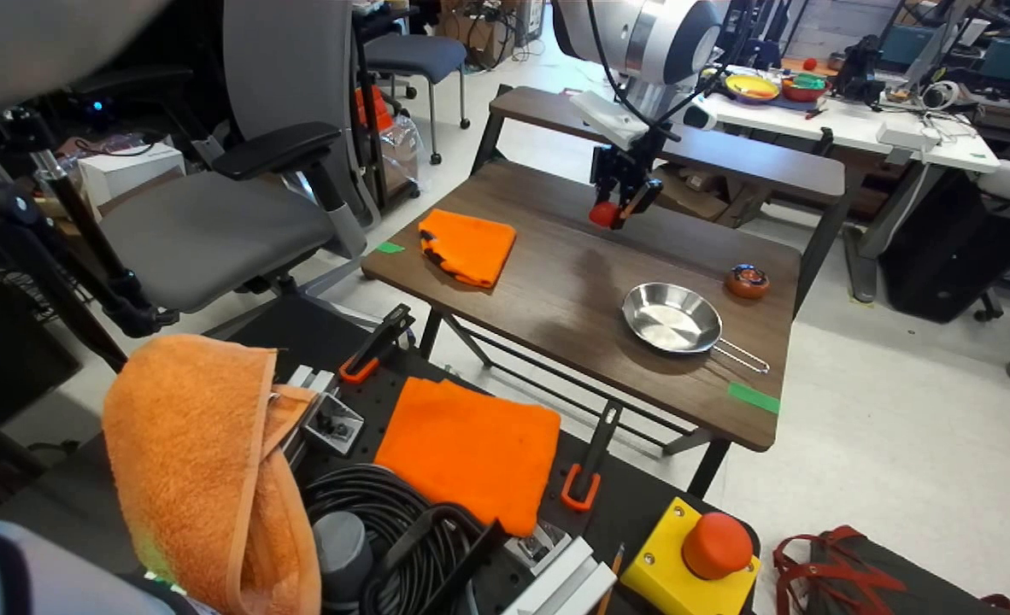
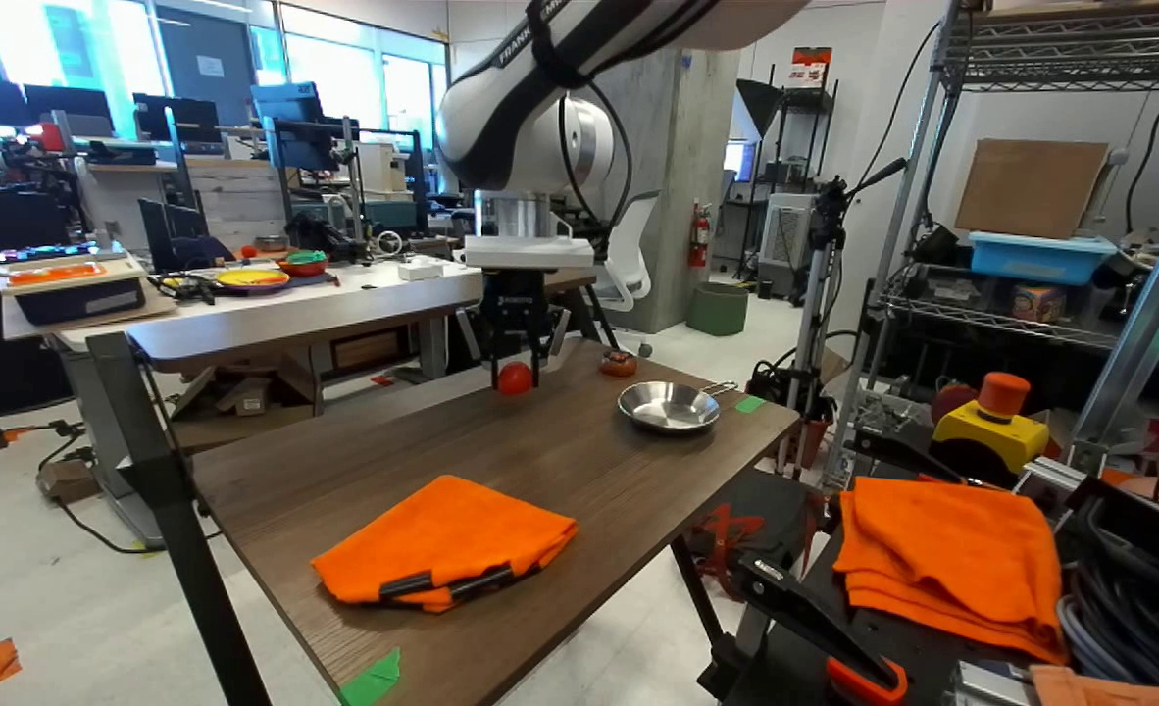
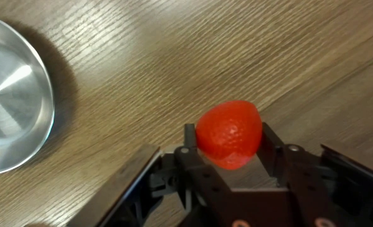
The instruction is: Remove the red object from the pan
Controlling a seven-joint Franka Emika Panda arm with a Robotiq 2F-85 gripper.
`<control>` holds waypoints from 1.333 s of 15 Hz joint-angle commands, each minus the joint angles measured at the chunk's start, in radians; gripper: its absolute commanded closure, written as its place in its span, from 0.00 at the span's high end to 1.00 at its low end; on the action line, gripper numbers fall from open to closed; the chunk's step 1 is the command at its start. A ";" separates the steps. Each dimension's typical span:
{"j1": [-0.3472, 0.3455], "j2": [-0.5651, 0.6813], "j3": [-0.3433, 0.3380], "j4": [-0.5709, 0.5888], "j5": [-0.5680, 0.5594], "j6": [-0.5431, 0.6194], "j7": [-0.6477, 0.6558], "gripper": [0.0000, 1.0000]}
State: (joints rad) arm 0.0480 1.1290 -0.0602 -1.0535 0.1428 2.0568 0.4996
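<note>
The red object [image 1: 603, 214] is a small bright red ball. It also shows in an exterior view [image 2: 516, 379] and in the wrist view [image 3: 229, 134]. My gripper [image 2: 516, 371] is shut on it, with one finger pressed on each side. It holds the ball in the air above the wooden table, apart from the pan. The silver pan [image 1: 672, 318] rests upright on the table with nothing in it, its thin handle toward the table's corner. The pan also shows in an exterior view [image 2: 670, 407] and, partly cut off, at the wrist view's left edge [image 3: 14, 94].
A small reddish-brown object [image 1: 747, 282] sits on the table near the pan. A folded orange cloth [image 1: 468, 247] lies at the table's other end. A raised shelf [image 1: 727, 154] runs along one long side of the table [image 1: 548, 290]. A black cart with clamps stands along the opposite side.
</note>
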 commanded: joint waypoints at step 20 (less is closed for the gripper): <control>-0.016 0.034 -0.023 0.224 -0.080 -0.306 -0.213 1.00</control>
State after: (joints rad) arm 0.0313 1.1611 -0.0830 -0.8309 0.0633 1.7504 0.2857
